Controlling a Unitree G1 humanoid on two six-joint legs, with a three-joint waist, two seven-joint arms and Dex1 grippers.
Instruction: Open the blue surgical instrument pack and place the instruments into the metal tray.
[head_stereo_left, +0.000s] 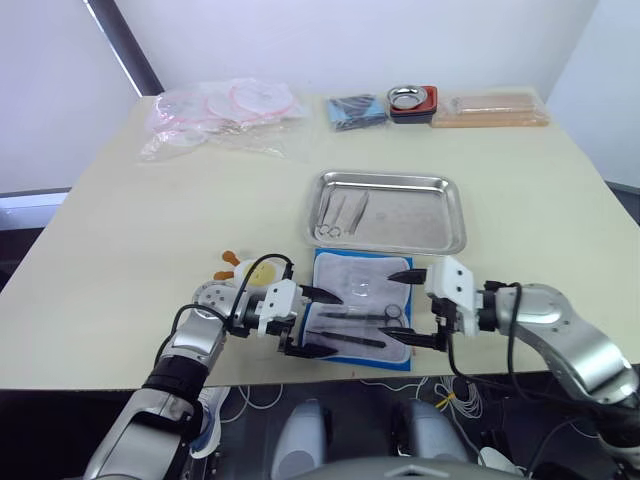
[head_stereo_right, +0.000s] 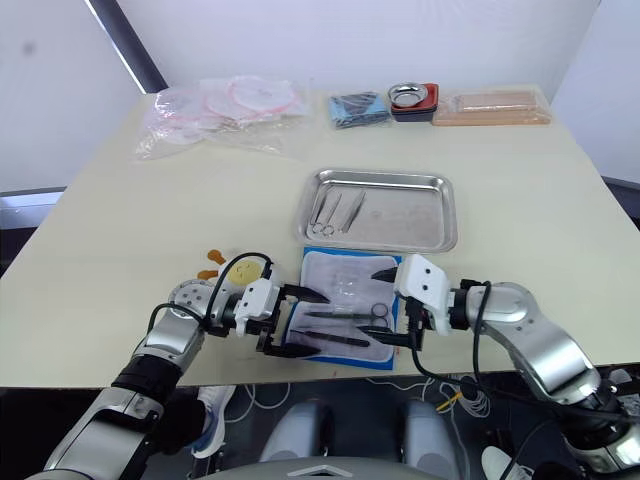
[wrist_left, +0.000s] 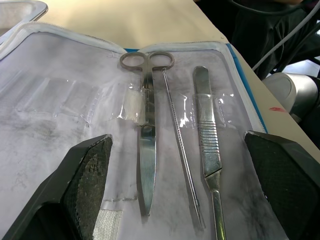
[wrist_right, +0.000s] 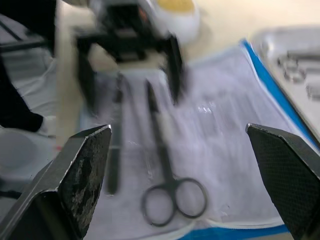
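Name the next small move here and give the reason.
Probably close the open left gripper on the silver ring-handled scissors: they lie between its fingers, tucked under clear straps on the opened blue surgical instrument pack, while the shallow steel tray already holds some instruments.

This looks like a lab or training room set up for medical practice, not a real operating room. A plain cream table (head_stereo_left: 120, 250) stands against bare white walls, with loose cables hanging below its front edge. On it lie surgical things: a steel tray (head_stereo_left: 440, 235) holding a few instruments (head_stereo_left: 340, 214), an opened blue pack (head_stereo_left: 360, 305) with scissors (wrist_left: 146, 150), bagged tubing (head_stereo_left: 225, 115), a small steel bowl (head_stereo_left: 411, 99) and a tan pad (head_stereo_left: 492, 110).
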